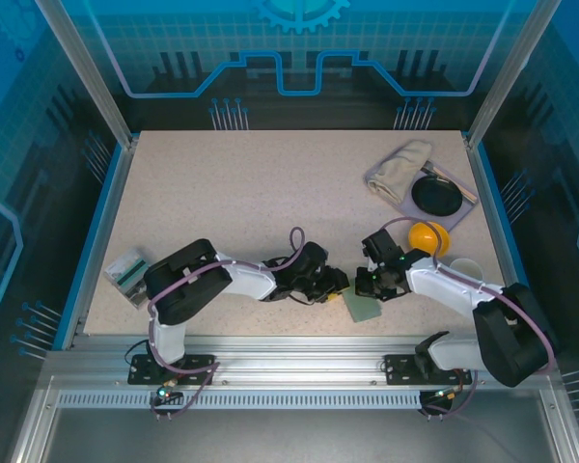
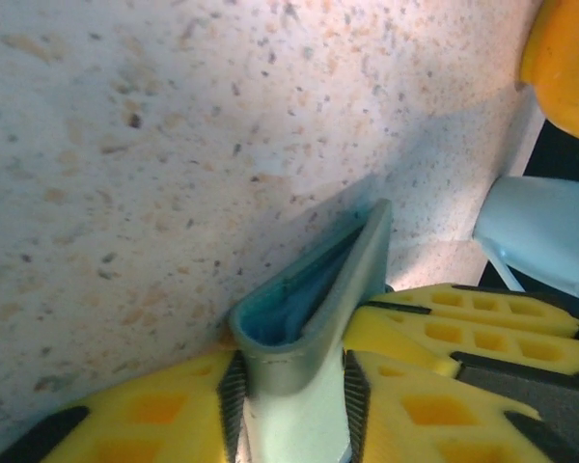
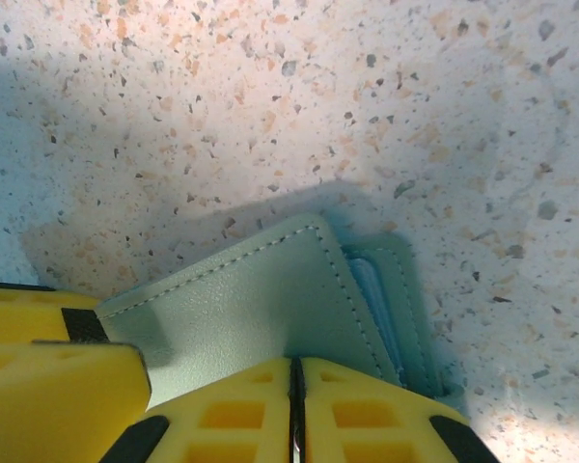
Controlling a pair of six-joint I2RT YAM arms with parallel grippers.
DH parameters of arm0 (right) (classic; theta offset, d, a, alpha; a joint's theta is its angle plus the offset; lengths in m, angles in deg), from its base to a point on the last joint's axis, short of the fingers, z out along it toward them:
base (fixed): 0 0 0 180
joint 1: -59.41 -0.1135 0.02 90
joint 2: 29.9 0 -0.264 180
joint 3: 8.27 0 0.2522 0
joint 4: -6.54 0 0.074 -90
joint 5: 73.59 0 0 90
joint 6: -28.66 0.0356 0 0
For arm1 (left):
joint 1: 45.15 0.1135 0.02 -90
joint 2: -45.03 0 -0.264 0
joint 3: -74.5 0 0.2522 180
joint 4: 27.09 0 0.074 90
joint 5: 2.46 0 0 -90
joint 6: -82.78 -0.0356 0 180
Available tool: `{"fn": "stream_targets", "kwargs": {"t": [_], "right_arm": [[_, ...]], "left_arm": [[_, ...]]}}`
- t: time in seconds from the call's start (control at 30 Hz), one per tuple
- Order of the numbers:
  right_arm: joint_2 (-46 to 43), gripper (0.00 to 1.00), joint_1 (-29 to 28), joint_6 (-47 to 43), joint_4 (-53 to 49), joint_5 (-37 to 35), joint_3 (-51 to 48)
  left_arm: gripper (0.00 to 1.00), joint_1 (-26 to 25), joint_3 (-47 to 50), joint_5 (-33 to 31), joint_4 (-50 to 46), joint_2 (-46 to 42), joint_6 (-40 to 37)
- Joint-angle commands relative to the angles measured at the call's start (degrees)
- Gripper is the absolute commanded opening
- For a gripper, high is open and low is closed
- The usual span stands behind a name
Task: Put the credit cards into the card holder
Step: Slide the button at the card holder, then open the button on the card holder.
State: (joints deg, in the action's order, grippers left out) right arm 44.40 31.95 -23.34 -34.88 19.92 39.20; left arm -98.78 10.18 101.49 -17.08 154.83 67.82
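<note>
As left gripper (image 2: 289,374) clamps card holder (image 2: 320,289), tabletop (image 2: 174,145) spreads.

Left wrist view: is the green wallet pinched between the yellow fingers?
Yes, the card holder sits squeezed between the left gripper's two yellow fingers.

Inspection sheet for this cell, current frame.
Surface: speckled table, no spills seen.
Job's things: card holder folded, slightly open, held between both grippers; credit cards cannot be told, perhaps the flat items in the clear box.
Clutter: orange round object, white cup, black dish, cloth.
Grippers: left gripper closing on the holder's fold; right gripper shut at its flap.
Cables: purple cables looped along both arms.
Surroundings: aluminium frame, blue panels.
</note>
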Motion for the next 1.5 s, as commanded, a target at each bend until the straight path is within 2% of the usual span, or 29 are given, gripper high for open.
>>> {"fn": "stream_targets", "kwargs": {"t": [0.0,0.13,0.2,0.3,0.5,0.63,0.93,1.2,1.33,1.47], "right_arm": [[0.74,0.10,0.24,0.77,-1.12,4.20,-2.84],[-0.28,0.10,0.48,0.50,-0.95,4.89,-3.03],[-0.77,0.10,0.57,0.32,-1.13,4.80,-2.94],[-1.61,0.10,0.51,0.15,-3.04,3.01,-2.07],[-1.67,0.08,-0.80,0.38,-13.20,-9.66,2.36],[-1.93,0.07,-1.56,0.26,-15.88,-13.94,3.51],[-1.84,0.07,-1.54,-0.32,-15.42,-13.06,3.55],[-2.26,0.26,-0.57,-2.32,-11.73,-6.56,4.62],[1.72,0.28,-0.57,-3.19,-11.19,-6.13,5.73],[5.50,0.27,-0.57,-3.19,-13.05,-8.70,7.83]], "left_arm": [[0.25,-1.22,-2.85,2.72,2.70,2.35,-0.05],[0.13,-1.22,-2.92,2.94,2.85,2.27,-0.73],[0.00,-1.22,-2.46,2.72,3.62,1.87,-1.14],[0.00,-1.22,-1.54,1.44,3.24,0.18,-2.50],[0.00,-0.66,1.69,-3.94,-2.92,-5.98,-5.64],[0.00,0.32,3.54,-4.77,-4.40,-7.96,-6.23],[0.00,1.86,6.66,-4.88,-3.66,-9.86,-6.35],[0.00,4.99,5.17,1.15,-9.30,-11.19,-11.74],[0.00,5.95,4.80,2.62,-12.28,-11.35,-13.24],[0.00,7.67,5.34,4.03,-13.74,-12.24,-14.15]]}}
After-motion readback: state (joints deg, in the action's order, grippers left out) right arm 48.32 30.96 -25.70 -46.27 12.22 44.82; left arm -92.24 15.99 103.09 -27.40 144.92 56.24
